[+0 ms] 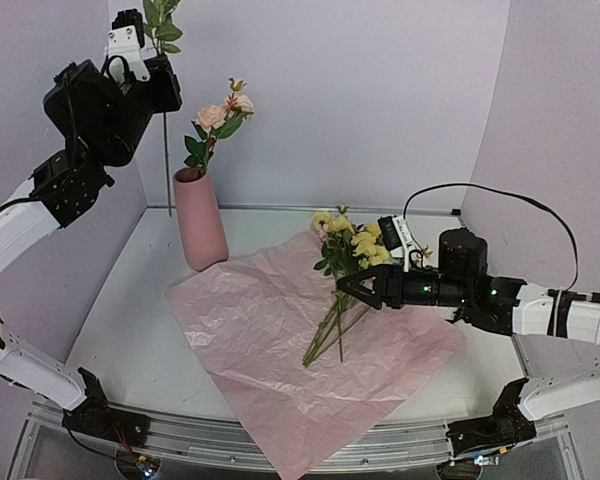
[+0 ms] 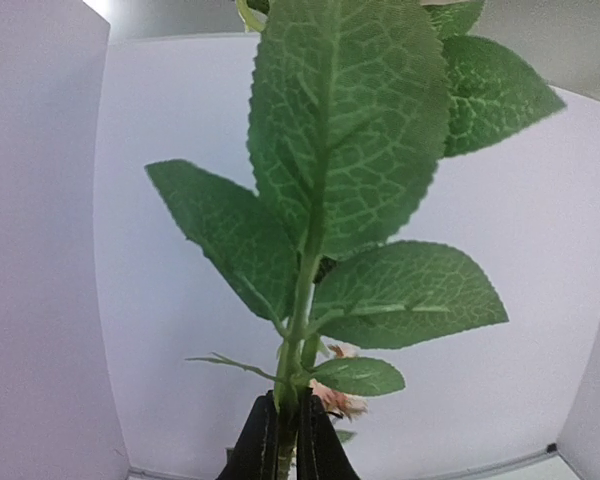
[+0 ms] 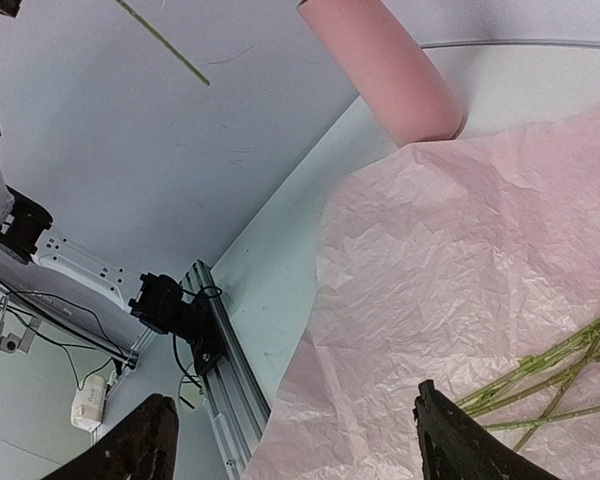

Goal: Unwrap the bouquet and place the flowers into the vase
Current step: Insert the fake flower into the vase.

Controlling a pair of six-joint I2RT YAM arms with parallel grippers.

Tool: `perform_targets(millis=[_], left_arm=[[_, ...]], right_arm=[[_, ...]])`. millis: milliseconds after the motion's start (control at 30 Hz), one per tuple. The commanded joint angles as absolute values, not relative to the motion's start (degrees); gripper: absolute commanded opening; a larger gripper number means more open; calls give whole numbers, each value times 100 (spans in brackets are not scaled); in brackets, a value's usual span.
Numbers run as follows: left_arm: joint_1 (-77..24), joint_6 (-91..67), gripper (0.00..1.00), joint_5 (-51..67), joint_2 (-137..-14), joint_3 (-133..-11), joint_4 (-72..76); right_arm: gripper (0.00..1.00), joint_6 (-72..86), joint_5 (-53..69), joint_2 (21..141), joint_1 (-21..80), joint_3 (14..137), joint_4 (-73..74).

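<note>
left gripper (image 2: 285, 445) pinched tight on a long leafy green flower stem (image 2: 302, 280), held up high left of the tall matte pink cylindrical vase (image 1: 200, 225); right gripper (image 1: 350, 287) spread wide, nothing in it, low over the crinkled pink paper sheet (image 1: 270, 330), right by loose yellow and cream flowers (image 1: 355, 245) lying there

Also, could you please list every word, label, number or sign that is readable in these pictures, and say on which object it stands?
No text can be read in any view.
The vase: plain pink, no mark.
The paper sheet: plain, only creases.
The left arm and the right arm: no legible label.
The small white box beside the rail: too small to tell whether it bears print.
</note>
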State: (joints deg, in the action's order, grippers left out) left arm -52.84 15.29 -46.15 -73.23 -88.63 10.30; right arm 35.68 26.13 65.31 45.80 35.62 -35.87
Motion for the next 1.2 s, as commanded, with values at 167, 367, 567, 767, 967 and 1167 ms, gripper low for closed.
perform_targets(millis=[167, 367, 567, 767, 967, 1167], left_arm=[[-4486, 2694, 0, -3838, -8193, -10074, 1893], [-4221, 2732, 0, -3457, -8794, -10746, 2177], [-3886, 2421, 0, -3369, -9294, -11170, 2430], [-3530, 1943, 0, -3274, -9613, -11241, 2573], [-3143, 1075, 0, -3244, -9599, -10784, 2689], [-2943, 495, 0, -3315, -9523, -10252, 2731]], right_arm=[[82, 3446, 2522, 6251, 4609, 3917, -3480], [82, 3382, 2431, 6165, 4612, 3975, -3325], [82, 3349, 2334, 6029, 4607, 3905, -3240], [82, 3263, 2242, 5931, 4611, 3847, -3109], [81, 3189, 2108, 5890, 4607, 3814, -2991], [81, 3118, 2034, 5934, 4612, 3842, -2952]])
